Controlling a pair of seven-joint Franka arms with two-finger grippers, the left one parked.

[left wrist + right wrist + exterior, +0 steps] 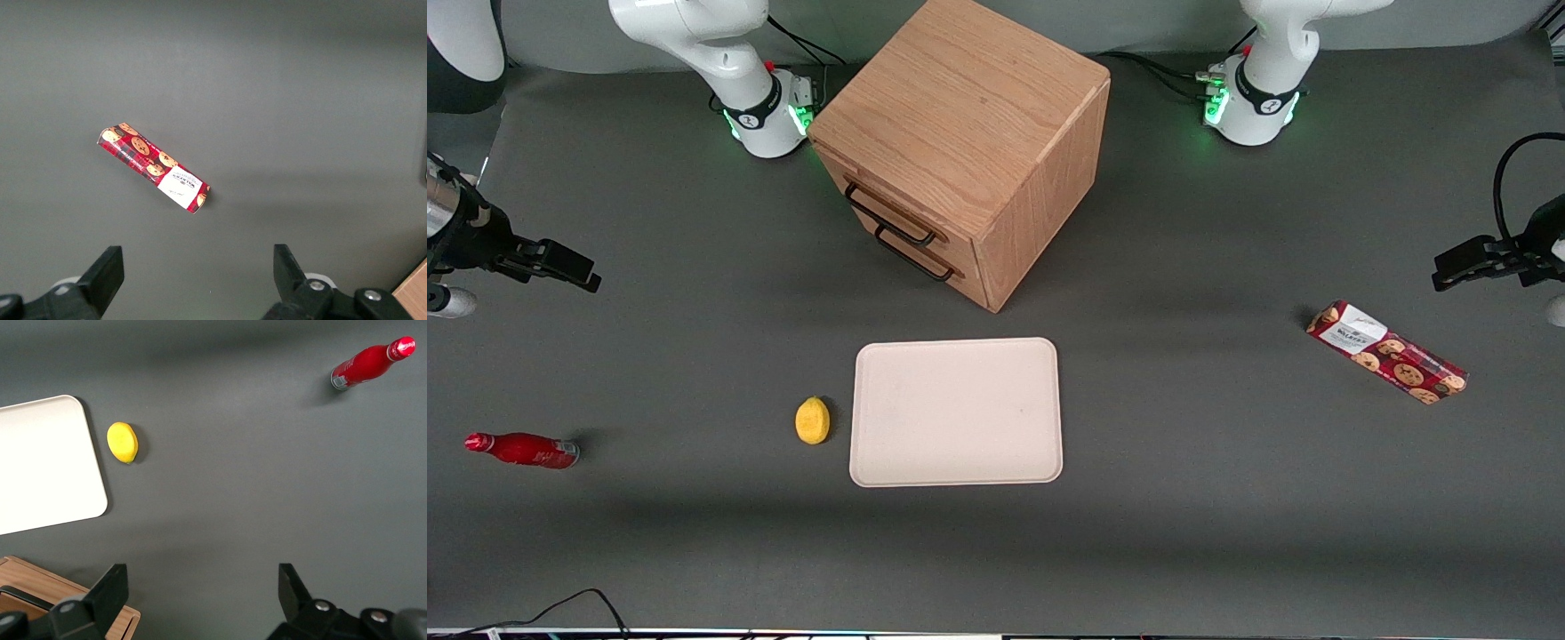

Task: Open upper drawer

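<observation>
The oak cabinet [960, 133] stands at the middle of the table, far from the front camera. Its upper drawer [871, 197] is closed, with its thin black bar handle [889, 216] just above the bottom drawer's handle [914, 254]. My right gripper [587, 274] hangs above the table toward the working arm's end, well apart from the cabinet. It is open and empty in the right wrist view [203, 593], where its fingers [110, 590] frame bare mat and a corner of the cabinet [47, 587] shows.
A cream tray [957, 411] lies nearer the front camera than the cabinet, with a lemon [812, 420] beside it. A red bottle [523, 450] lies toward the working arm's end. A cookie box [1387, 351] lies toward the parked arm's end.
</observation>
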